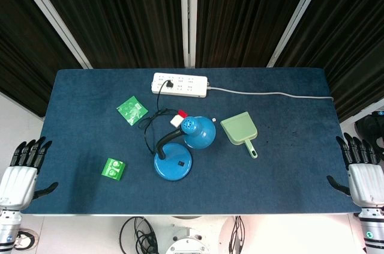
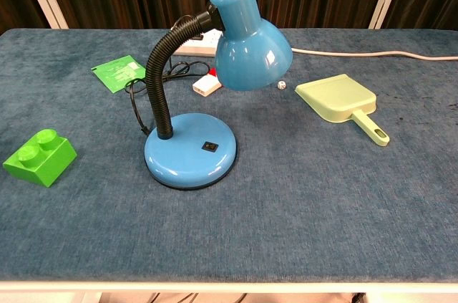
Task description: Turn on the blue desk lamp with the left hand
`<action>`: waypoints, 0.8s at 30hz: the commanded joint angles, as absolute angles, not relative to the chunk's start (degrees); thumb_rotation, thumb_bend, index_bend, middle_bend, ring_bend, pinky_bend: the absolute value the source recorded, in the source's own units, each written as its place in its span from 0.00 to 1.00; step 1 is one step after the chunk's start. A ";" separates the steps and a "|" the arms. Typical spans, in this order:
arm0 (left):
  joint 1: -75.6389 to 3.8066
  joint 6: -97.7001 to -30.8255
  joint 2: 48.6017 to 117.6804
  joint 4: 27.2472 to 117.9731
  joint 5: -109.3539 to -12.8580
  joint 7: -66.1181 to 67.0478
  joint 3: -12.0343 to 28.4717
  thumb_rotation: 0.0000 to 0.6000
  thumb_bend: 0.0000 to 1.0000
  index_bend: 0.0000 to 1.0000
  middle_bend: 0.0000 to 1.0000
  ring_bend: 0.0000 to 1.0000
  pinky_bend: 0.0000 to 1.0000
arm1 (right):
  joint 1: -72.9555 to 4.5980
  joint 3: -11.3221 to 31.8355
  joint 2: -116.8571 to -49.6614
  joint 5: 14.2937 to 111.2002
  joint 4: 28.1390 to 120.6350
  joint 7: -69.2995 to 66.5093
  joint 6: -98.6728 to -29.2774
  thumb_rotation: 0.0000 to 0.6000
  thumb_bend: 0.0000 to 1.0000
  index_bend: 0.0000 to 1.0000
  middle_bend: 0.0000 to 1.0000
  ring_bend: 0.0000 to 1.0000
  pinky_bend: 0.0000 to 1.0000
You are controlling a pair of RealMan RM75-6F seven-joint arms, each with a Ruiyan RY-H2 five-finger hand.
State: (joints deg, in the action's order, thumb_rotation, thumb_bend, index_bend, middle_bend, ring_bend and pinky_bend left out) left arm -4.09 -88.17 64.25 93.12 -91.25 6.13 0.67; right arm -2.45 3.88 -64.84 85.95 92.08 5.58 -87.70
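Standing near the middle of the blue worktop (image 1: 288,164), toward its front edge, the blue desk lamp (image 1: 174,161) rests on its round base with a small black switch (image 2: 210,147) set into the top of that base. Its black flexible neck (image 2: 159,74) curves up and over to the blue shade (image 2: 247,38), which tilts downward toward the right. A black cord (image 1: 150,128) runs from the lamp back to a white power strip (image 1: 180,84) at the far edge, where a black plug is seated; the strip's pale cable trails off to the right across the cloth.

The left hand (image 1: 23,170) hangs off the left front corner of the worktop, fingers spread apart and holding nothing, well apart from the lamp. The right hand (image 1: 360,170) sits likewise beyond the right front corner, fingers apart and empty.

A green toy brick (image 2: 39,157) lies left of the lamp base, near the front. A flat green packet (image 1: 132,110) lies farther back on the left. Just behind the shade are a small white and red item (image 1: 178,117) and a tiny white die (image 2: 282,85). A pale green dustpan (image 1: 240,131) lies to the right of the shade, its handle pointing toward the front right.
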 commanded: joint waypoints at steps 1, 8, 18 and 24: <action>-4.18 -88.27 64.09 93.13 -91.36 6.02 0.76 1.00 0.02 0.01 0.00 0.00 0.00 | -2.47 4.03 -64.87 85.86 92.08 5.57 -87.78 1.00 0.07 0.00 0.00 0.00 0.00; -4.12 -88.38 64.83 92.76 -91.94 5.72 0.39 1.00 0.02 0.01 0.00 0.00 0.00 | -2.28 3.89 -64.80 86.06 91.90 5.68 -87.95 1.00 0.07 0.00 0.00 0.00 0.00; -6.49 -90.23 64.86 92.26 -101.03 -1.42 -1.01 1.00 0.20 0.03 0.35 0.43 0.66 | -2.44 4.45 -64.25 85.51 92.53 5.50 -87.76 1.00 0.07 0.00 0.00 0.00 0.00; -10.26 -86.28 69.22 90.47 -111.24 2.71 -4.22 1.00 0.35 0.23 0.78 0.81 0.95 | -2.37 4.50 -64.44 85.12 92.29 5.19 -87.60 1.00 0.07 0.00 0.00 0.00 0.00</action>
